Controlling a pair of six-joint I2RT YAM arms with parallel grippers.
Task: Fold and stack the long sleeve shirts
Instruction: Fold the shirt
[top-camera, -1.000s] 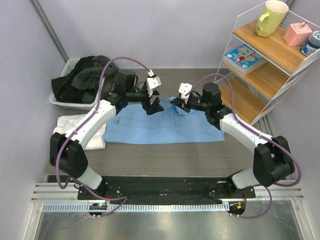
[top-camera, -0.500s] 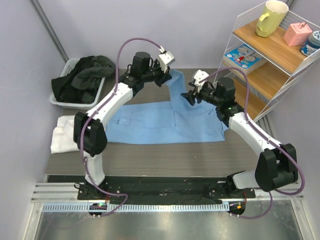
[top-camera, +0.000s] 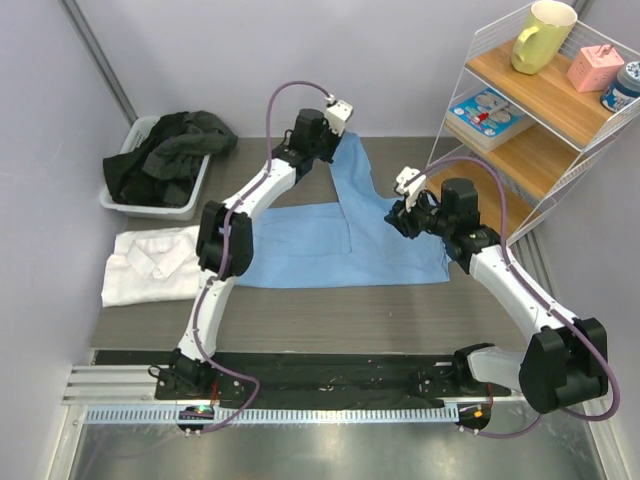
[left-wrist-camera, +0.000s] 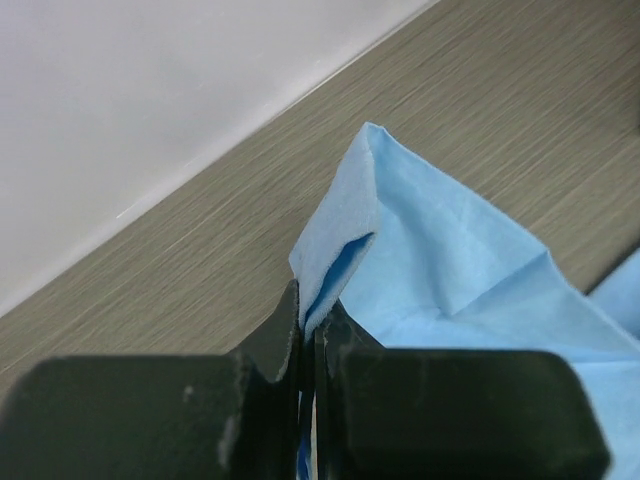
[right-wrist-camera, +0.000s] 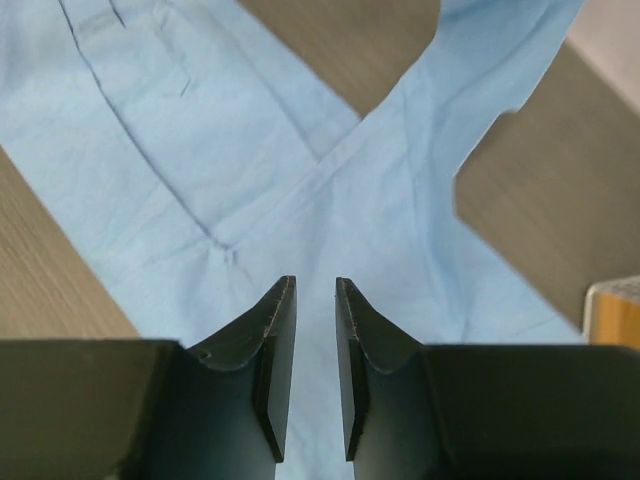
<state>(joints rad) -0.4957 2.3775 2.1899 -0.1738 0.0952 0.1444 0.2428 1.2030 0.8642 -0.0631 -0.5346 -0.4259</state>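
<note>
The light blue long sleeve shirt (top-camera: 300, 250) lies spread on the table, with one sleeve (top-camera: 358, 185) drawn out toward the back wall. My left gripper (top-camera: 328, 137) is stretched far back and shut on that sleeve's end; in the left wrist view the blue cloth (left-wrist-camera: 420, 240) is pinched between the jaws of that gripper (left-wrist-camera: 310, 318). My right gripper (top-camera: 398, 220) hovers over the shirt's right part. Its jaws (right-wrist-camera: 315, 290) stand slightly apart with nothing between them, above the blue cloth (right-wrist-camera: 250, 150). The white long sleeve shirt (top-camera: 150, 265) lies folded at the left.
A grey bin (top-camera: 150, 208) with dark clothes (top-camera: 165, 150) stands at the back left. A wire shelf (top-camera: 530, 150) with wooden boards stands at the right, holding a yellow mug (top-camera: 542, 35) and small items. The back wall is close behind the left gripper.
My left gripper closed on the sleeve and carried it toward the back wall. My right gripper let go of the shirt, drew back toward the right, and its jaws have opened slightly.
</note>
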